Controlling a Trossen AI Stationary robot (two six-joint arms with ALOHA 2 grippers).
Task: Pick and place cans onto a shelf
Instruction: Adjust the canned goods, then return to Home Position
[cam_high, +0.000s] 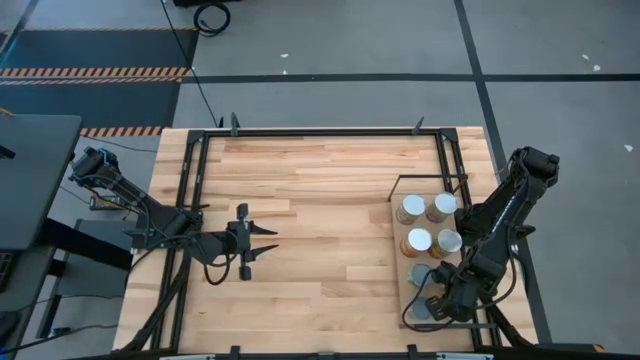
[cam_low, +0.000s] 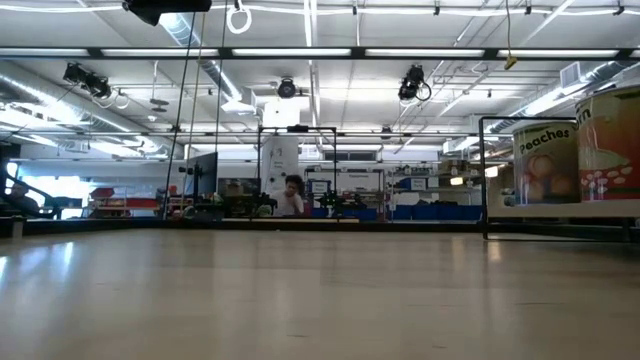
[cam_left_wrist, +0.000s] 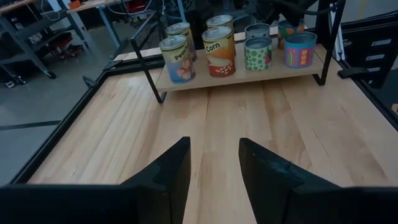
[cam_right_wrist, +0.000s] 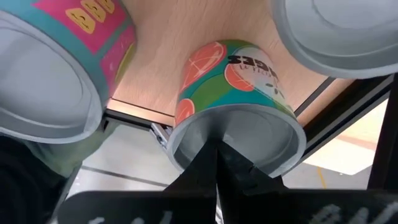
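Overhead, the shelf (cam_high: 395, 290) sits at the table's right edge with the cans (cam_high: 426, 225) on it, and the right gripper (cam_high: 440, 303) hovers over the shelf's near end; whether its fingers are parted I cannot tell. The right wrist view catches the green can (cam_right_wrist: 233, 106) directly beneath, lettering partly readable. Well left of the shelf, the left gripper (cam_left_wrist: 214, 165) faces it, jaws apart and empty. Its camera reads "Corn" (cam_left_wrist: 218, 51) and a Peaches can (cam_left_wrist: 177, 60).
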